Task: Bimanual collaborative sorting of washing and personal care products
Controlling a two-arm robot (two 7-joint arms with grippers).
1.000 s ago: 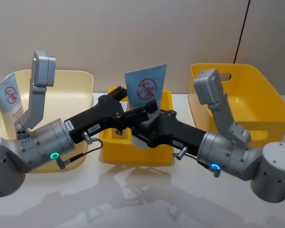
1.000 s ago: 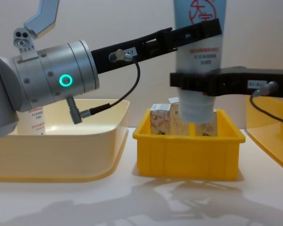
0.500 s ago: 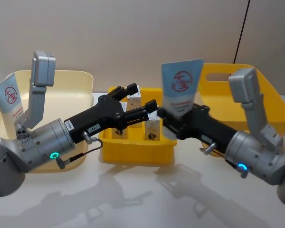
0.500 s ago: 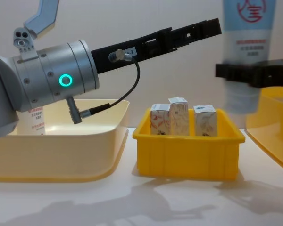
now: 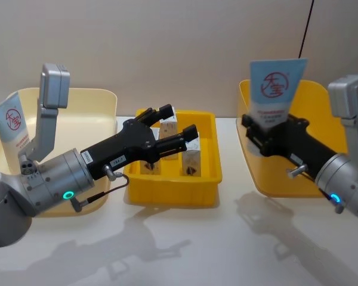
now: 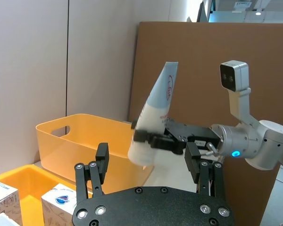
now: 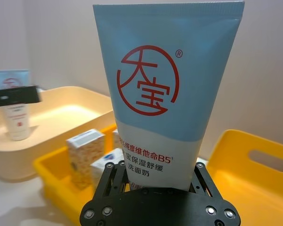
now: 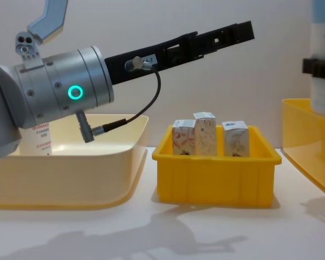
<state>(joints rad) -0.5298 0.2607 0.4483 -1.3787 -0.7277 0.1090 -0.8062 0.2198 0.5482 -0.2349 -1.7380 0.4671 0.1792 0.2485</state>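
Observation:
My right gripper (image 5: 267, 130) is shut on the lower part of a pale-blue-and-white tube (image 5: 275, 90) with a red circled character. It holds the tube upright above the left rim of the large yellow bin (image 5: 313, 101). The same tube (image 7: 162, 103) stands between the right gripper's (image 7: 158, 181) fingers, and it shows far off as the tube (image 6: 154, 120). My left gripper (image 5: 178, 122) hangs open and empty above the small yellow bin (image 5: 176, 187), where three white cartons (image 8: 206, 135) stand. A second tube (image 5: 11, 126) stands in the cream tray (image 5: 101, 98).
The cream tray (image 8: 59, 184) is on the left, the small yellow bin (image 8: 216, 176) in the middle and the large yellow bin (image 8: 309, 141) on the right. Bare white table runs along the front. A wall stands close behind the bins.
My right gripper has carried the tube from over the small yellow bin to the right, to the large yellow bin's left rim. The left arm has stayed still, open.

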